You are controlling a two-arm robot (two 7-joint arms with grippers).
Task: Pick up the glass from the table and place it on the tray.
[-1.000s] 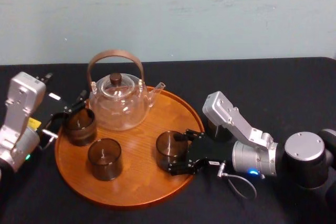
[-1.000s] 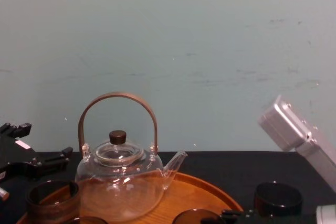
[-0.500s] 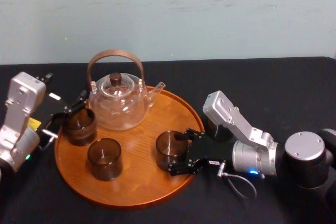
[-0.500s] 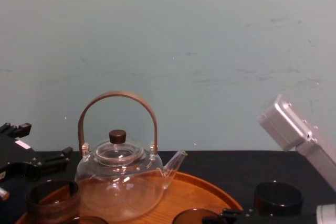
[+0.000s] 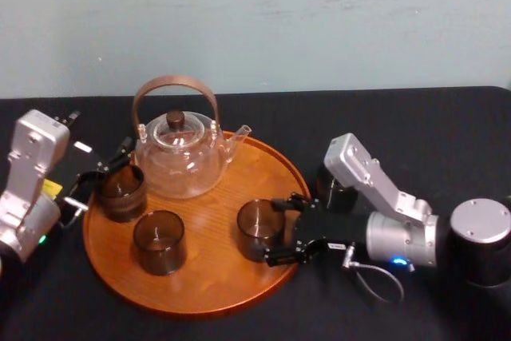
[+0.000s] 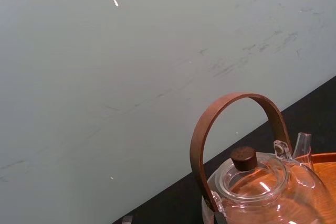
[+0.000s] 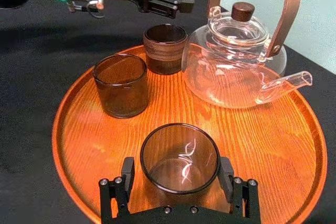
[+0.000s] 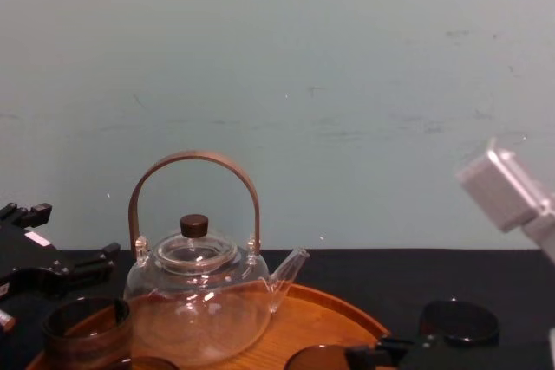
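On the tray's [image 5: 207, 277] right side the glass [image 5: 259, 227] stands upright between the right gripper's [image 5: 278, 231] jaws, spread just clear and holding nothing, likely so the arm can back away without tipping it, while the left gripper [image 5: 102, 173], jaws apart, idles at the tray's left rim.

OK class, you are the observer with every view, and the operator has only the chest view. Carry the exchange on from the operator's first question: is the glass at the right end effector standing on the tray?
Observer: Yes. The right wrist view shows the glass upright on the tray.
Operator: Is it gripped?
Observer: No. The right end effector is open, with one finger on each side of the glass.
Operator: Where is the left arm?
Observer: In the head view the left end effector is open at the tray's left rim, by another glass.
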